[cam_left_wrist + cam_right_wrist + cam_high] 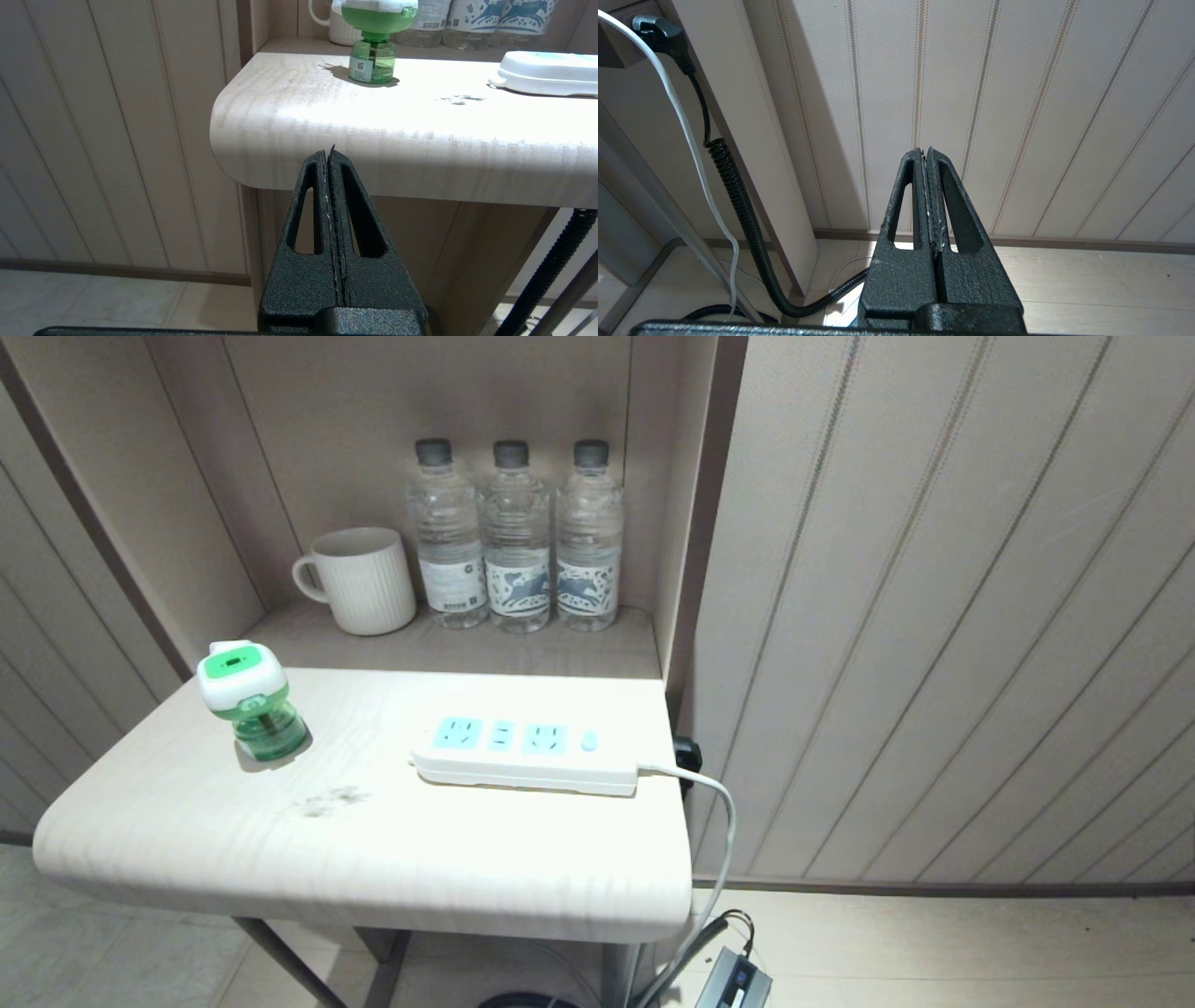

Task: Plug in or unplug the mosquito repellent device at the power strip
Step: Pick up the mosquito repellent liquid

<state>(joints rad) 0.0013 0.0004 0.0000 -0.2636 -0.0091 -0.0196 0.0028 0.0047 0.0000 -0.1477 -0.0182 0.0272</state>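
The mosquito repellent device (250, 703), a green bottle under a white-and-green cap, stands upright on the table's left part, unplugged and apart from the power strip (526, 754). The white strip with light-blue sockets lies flat to its right, all sockets bare. In the left wrist view the device (372, 56) and the strip's end (546, 72) sit on the tabletop. My left gripper (328, 151) is shut and empty, below and in front of the table's front edge. My right gripper (925, 151) is shut and empty, low beside the table, facing the panelled wall. Neither arm shows in the head view.
A white mug (362, 581) and three clear water bottles (513, 537) stand in the niche behind the table (373, 868). The strip's white cord (719, 821) hangs off the right edge. A black plug (661, 32) and black corrugated cable (738, 205) run down beside the table.
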